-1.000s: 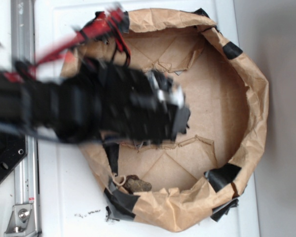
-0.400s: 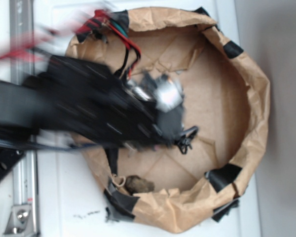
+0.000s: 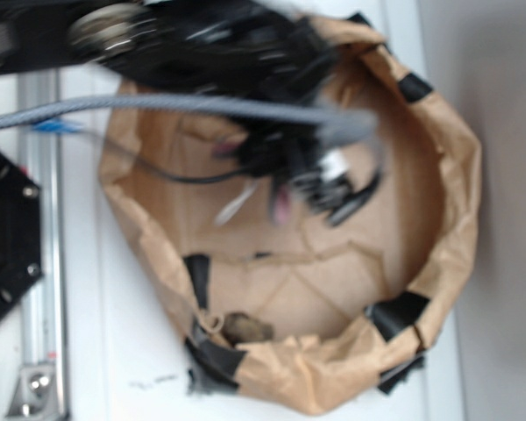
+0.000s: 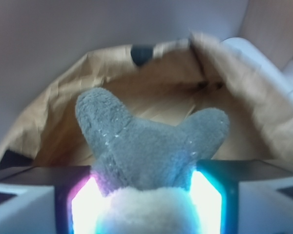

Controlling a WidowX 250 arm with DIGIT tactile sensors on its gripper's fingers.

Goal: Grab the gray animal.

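Note:
In the wrist view the gray animal [image 4: 151,146] fills the middle. Its two gray ears point up and its cream part sits low between the glowing pads [image 4: 85,207]. My gripper [image 4: 145,200] is shut on it, one pad on each side. In the exterior view my gripper [image 3: 320,189] is blurred, above the upper middle of the brown paper bowl [image 3: 456,219]. Blurred pink bits [image 3: 280,203] hang by the gripper; the animal's gray body cannot be made out there.
A small brown rock-like lump [image 3: 248,329] lies at the bowl's lower left inside wall. Black tape patches [image 3: 394,314] mark the rim. A metal rail [image 3: 42,263] and a black plate [image 3: 9,237] stand at the left. A gray cable [image 3: 202,107] crosses the bowl's top.
My arm has swung from the bowl's left side up toward its top edge. The gripper now hangs higher in the picture, over the upper middle of the bowl. The brown lump has not moved.

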